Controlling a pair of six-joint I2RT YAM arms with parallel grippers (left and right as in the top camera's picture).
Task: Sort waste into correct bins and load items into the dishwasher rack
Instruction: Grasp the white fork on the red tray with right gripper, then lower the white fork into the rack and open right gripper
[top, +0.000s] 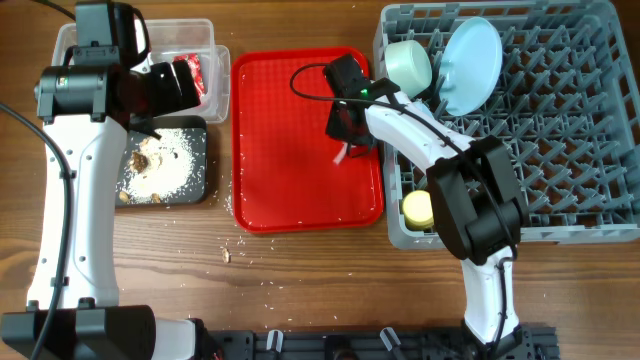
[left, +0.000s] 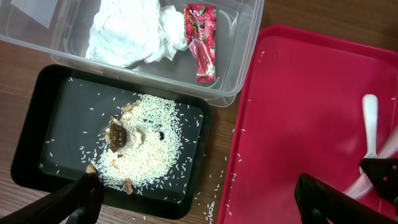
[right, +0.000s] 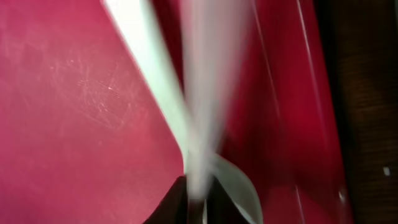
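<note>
My right gripper (top: 348, 140) (right: 199, 200) is low over the flat red tray (top: 290, 190), shut on a blurred white plastic utensil (right: 200, 93); I cannot tell whether it is the fork or the spoon. A second white piece with a rounded bowl (right: 239, 186) lies right beside it. My left gripper (top: 185, 85) (left: 199, 208) is open and empty above the bins. The clear tub (left: 245, 43) holds the white napkin (left: 134, 34) and red wrapper (left: 202, 40). The black tray (left: 56, 106) holds rice and brown scraps (left: 118, 137). The grey rack (top: 560, 130) holds a mint bowl (top: 408, 62), blue plate (top: 472, 62) and yellow cup (top: 417, 208).
Loose rice grains and a crumb (top: 227, 254) lie on the wooden table between the black tray and the red tray. The black base rail (top: 330, 342) runs along the front edge. Most rack pegs on the right stand free.
</note>
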